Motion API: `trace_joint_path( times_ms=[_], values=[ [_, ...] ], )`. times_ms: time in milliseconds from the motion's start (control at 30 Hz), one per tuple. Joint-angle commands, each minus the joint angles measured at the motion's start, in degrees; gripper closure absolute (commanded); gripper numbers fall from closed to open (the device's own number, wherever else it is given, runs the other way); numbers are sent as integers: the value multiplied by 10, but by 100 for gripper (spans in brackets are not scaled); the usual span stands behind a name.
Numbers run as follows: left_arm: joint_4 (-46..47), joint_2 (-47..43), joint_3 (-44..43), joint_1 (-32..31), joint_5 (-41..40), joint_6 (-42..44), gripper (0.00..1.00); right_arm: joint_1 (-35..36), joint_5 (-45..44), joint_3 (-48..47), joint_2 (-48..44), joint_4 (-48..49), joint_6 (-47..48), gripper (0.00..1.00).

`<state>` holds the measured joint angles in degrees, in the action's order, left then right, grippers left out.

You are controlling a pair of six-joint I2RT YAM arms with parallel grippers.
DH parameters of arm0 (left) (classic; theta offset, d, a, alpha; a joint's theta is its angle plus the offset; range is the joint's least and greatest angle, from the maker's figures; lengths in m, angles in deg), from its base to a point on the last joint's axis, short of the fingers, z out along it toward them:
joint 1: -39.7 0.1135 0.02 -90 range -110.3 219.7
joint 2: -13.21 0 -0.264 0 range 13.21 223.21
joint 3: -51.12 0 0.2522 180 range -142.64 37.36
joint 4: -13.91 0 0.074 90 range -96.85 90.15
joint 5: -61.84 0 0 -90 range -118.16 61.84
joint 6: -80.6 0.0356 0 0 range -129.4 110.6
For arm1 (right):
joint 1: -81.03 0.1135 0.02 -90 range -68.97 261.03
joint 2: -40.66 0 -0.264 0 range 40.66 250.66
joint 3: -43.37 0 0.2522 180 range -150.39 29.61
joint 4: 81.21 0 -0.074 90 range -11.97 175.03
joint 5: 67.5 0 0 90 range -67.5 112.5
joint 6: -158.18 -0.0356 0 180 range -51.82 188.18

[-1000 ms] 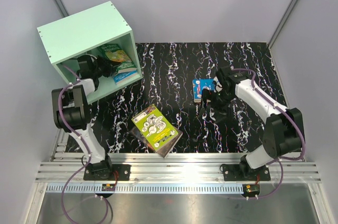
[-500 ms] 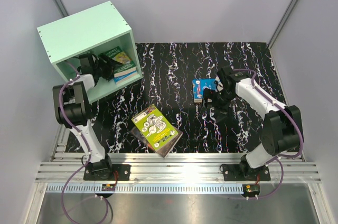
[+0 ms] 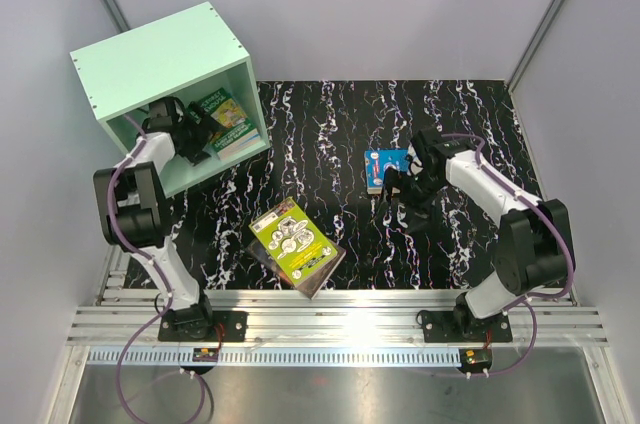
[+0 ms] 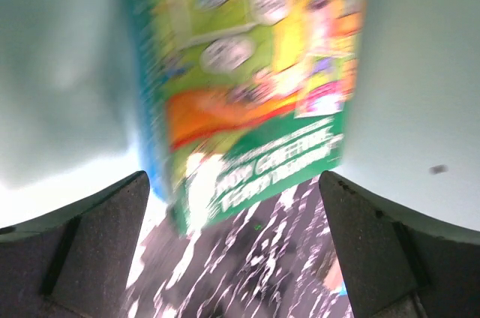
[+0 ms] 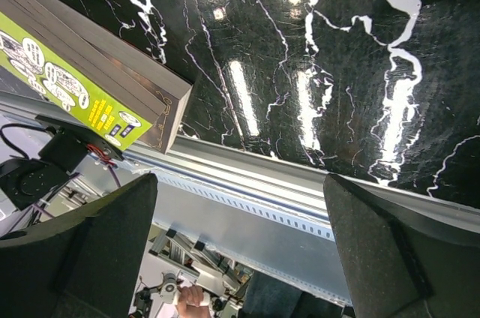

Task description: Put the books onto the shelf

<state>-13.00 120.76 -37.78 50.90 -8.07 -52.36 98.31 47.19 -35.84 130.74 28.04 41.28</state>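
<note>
Two of the five paperbacks appear shelved. The green Treehouse book (image 3: 225,112) leans inside the mint-green wooden shelf (image 3: 150,64) at far left, over a blue-green book (image 3: 238,141). The left gripper (image 4: 232,175) sits at the opening, jaws spread wide and gripping nothing. Three books remain on the glossy black marbled table (image 3: 330,134): the lime-green cartoon book (image 3: 293,240) stacked on a dark one (image 3: 322,279), and the blue-orange book (image 3: 381,166) beside the right gripper (image 5: 240,179), whose jaws are fully open and empty.
</note>
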Motion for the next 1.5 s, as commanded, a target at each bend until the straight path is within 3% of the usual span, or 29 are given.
trace_joint_path(
  times_ms=[0,200,400,600,1000,1233,1467],
  values=[
    [-100,-68,-12,-7,-82,36,1,-3,22,7,-25,19,-13,0],
    [-143,-142,53,-37,-100,40,1,-3,38,13,-25,45,-24,0],
    [-166,-242,163,-109,-113,10,1,2,94,-19,-6,97,-30,0],
    [-156,-338,280,-254,-107,-60,1,56,149,-37,49,169,-51,0],
    [-167,-470,395,-322,-113,-117,1,108,179,-108,199,238,-65,0],
    [-125,-455,440,-335,-117,-132,1,151,180,-96,237,272,-81,0],
    [-82,-393,422,-369,-120,-143,1,166,182,-67,242,304,-94,0]
  ],
)
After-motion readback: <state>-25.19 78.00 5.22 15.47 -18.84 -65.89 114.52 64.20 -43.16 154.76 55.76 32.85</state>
